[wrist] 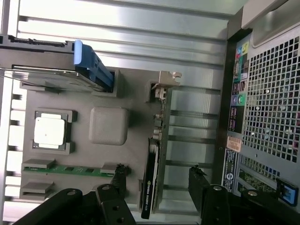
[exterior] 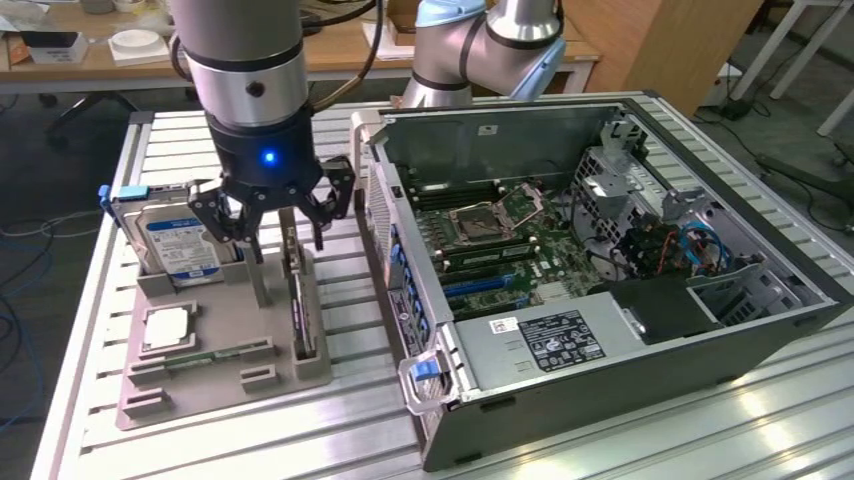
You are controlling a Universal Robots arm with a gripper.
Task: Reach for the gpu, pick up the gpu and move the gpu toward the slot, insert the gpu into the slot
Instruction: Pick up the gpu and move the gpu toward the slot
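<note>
The gpu (exterior: 304, 320) stands on its long edge in a groove of the grey holder tray (exterior: 220, 385), on the side of the tray nearest the computer case (exterior: 627, 330). In the wrist view the gpu (wrist: 153, 178) shows as a thin dark card, with its silver end bracket (wrist: 164, 80) at the far end. The gripper (exterior: 280, 238) hangs right over it with its jaws spread wide and nothing held. From the wrist, the gripper (wrist: 158, 169) straddles the card, one black finger on each side, both apart from it.

A raised grey block (wrist: 109, 125) of the tray sits just beside the card. Beyond it, the square silver processor chip (wrist: 49, 131) lies flat in its pocket and a green memory stick (wrist: 70, 168) lies in a slot near it. The blue-labelled hard drive (exterior: 180, 248) stands upright at the tray's back corner on the exterior view's left, near the gripper's outer finger.

On the exterior view's right the case lies open on its side, with its perforated wall (wrist: 274, 98) close to the tray and rising between the card and the motherboard (exterior: 521, 240) inside.

Tray and case rest on a slatted aluminium table (exterior: 747, 430). Behind it are a second robot arm (exterior: 467, 45) and a wooden desk (exterior: 80, 60).
</note>
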